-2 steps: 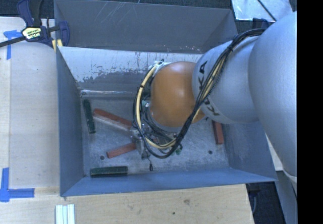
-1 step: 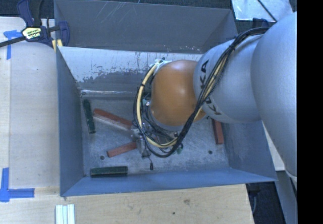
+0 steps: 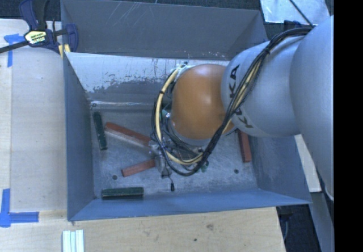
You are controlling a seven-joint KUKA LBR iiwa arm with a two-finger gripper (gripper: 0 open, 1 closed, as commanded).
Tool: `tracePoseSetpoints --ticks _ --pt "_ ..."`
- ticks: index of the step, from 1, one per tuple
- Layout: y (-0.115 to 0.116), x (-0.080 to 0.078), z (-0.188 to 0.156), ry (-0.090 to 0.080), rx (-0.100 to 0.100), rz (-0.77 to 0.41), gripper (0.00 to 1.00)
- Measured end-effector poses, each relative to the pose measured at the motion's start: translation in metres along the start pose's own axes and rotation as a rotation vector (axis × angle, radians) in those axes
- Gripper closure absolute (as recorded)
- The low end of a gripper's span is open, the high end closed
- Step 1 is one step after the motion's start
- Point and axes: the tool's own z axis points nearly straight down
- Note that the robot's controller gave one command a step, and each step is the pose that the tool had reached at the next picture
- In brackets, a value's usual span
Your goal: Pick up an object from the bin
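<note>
My gripper (image 3: 163, 159) reaches down under the orange wrist cover, near the middle of the bin floor. Its lower end sits at the right end of a short reddish-brown stick (image 3: 138, 169) lying flat. Whether it touches that stick is hidden by cables. A longer reddish-brown stick (image 3: 127, 133) lies slanted just up and left of the gripper.
A dark green stick (image 3: 100, 131) lies along the left wall and another dark green stick (image 3: 122, 192) along the front wall. A reddish-brown stick (image 3: 245, 146) lies at the right, beside the arm. The arm and its cover hide the bin's middle and right.
</note>
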Motion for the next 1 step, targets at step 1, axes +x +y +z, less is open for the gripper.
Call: tracePoseSetpoints --ticks 1 --pt "-0.0001 -0.0015 -0.0165 -0.007 0.000 0.001 1.00"
